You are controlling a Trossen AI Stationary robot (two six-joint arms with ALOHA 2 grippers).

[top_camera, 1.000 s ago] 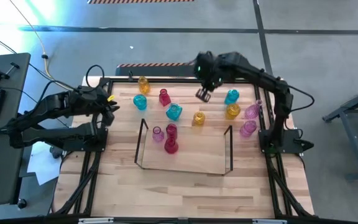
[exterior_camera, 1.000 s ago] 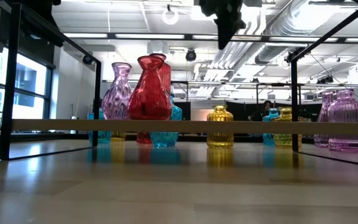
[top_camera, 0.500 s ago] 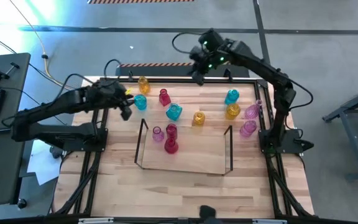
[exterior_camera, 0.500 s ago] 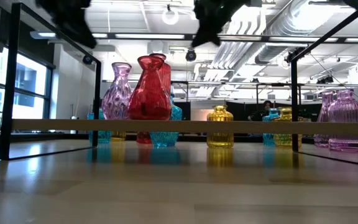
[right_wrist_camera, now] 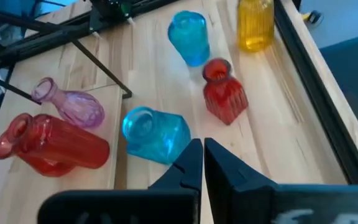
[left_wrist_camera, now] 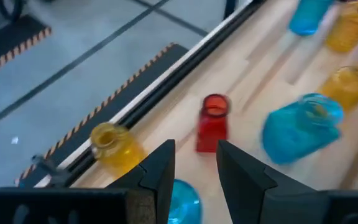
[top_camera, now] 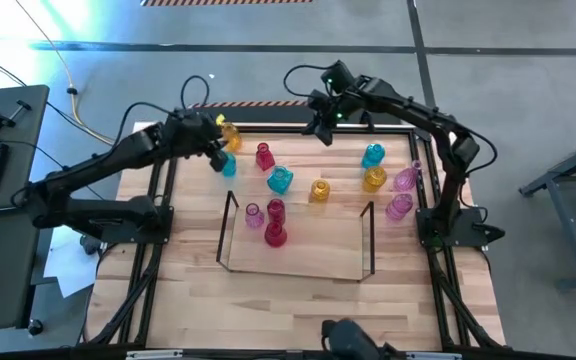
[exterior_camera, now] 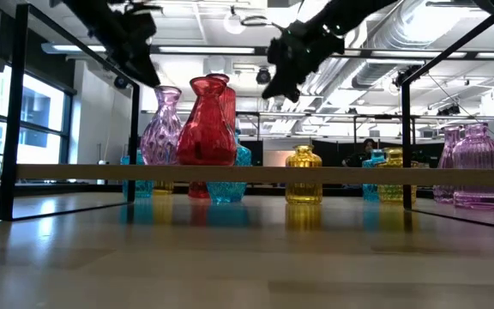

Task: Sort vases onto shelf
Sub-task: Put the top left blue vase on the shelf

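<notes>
I see the shelf (top_camera: 298, 268) sitting mid-table, a wooden board with dark upright frames at both short ends, and three vases stand at its far left corner: a pink vase (top_camera: 253, 215), a red vase (top_camera: 276, 210) just beside it, and a second red vase (top_camera: 275, 236) just nearer than that one. The other vases are loose on the wood beyond the shelf. At the far left I have a yellow vase (top_camera: 231, 134), a cyan vase (top_camera: 228, 166) near it, a ribbed red vase (top_camera: 264, 155) to their right, then a wider cyan vase (top_camera: 280, 180) and a small amber vase (top_camera: 319, 190) close to the shelf's far edge. At the far right stand a cyan vase (top_camera: 372, 155), an amber vase (top_camera: 373, 179), and two pink vases (top_camera: 406, 178) (top_camera: 399, 206) by the table's right edge. My left gripper (left_wrist_camera: 194, 168) hangs above the far-left cluster, its fingers partly spread with nothing between them, the ribbed red vase showing beyond the gap. My right gripper (right_wrist_camera: 202, 163) hangs high over the table's far edge, fingers pressed together and empty.
</notes>
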